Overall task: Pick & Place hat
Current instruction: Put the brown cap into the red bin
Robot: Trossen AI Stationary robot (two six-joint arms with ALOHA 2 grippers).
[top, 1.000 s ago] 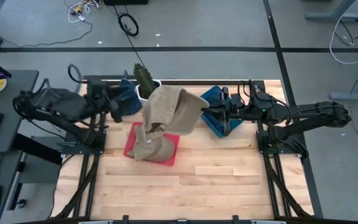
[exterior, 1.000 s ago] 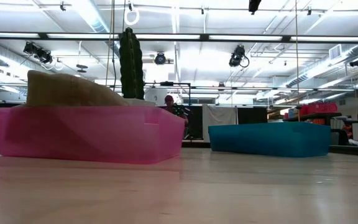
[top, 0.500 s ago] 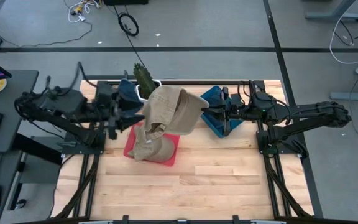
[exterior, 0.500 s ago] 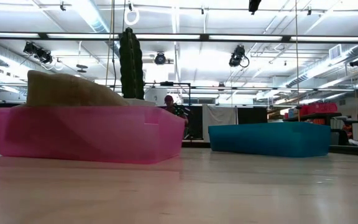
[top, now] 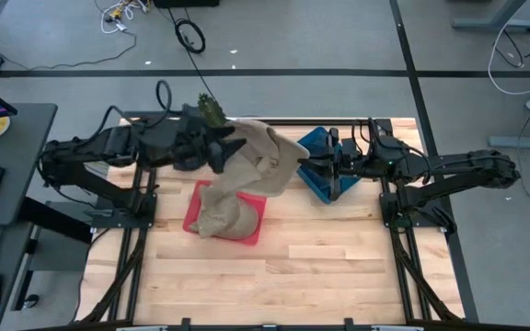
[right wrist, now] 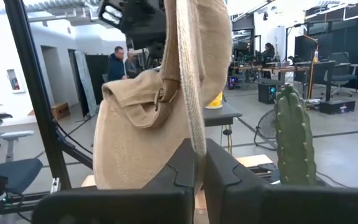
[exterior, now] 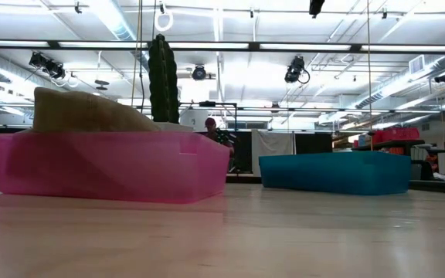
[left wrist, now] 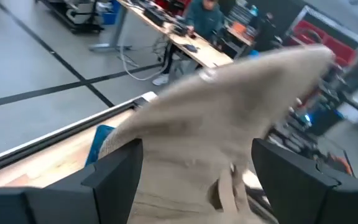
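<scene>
Grey floor (top: pixel 339 37) with dark seams surrounds the wooden table (top: pixel 320 267); cables (top: pixel 190 35) upper centre; ceiling lights (exterior: pixel 230 45), possibly fluorescent strips.

A pale wooden plank table (top: pixel 293 267) on a dark metal frame carries a translucent pink plastic bin (exterior: pixel 110 166) left of centre, a blue plastic bin (exterior: pixel 334 173) well apart to its right near the far edge, and a tall green cactus (exterior: pixel 161 77) standing at the far edge, behind the pink bin.
</scene>
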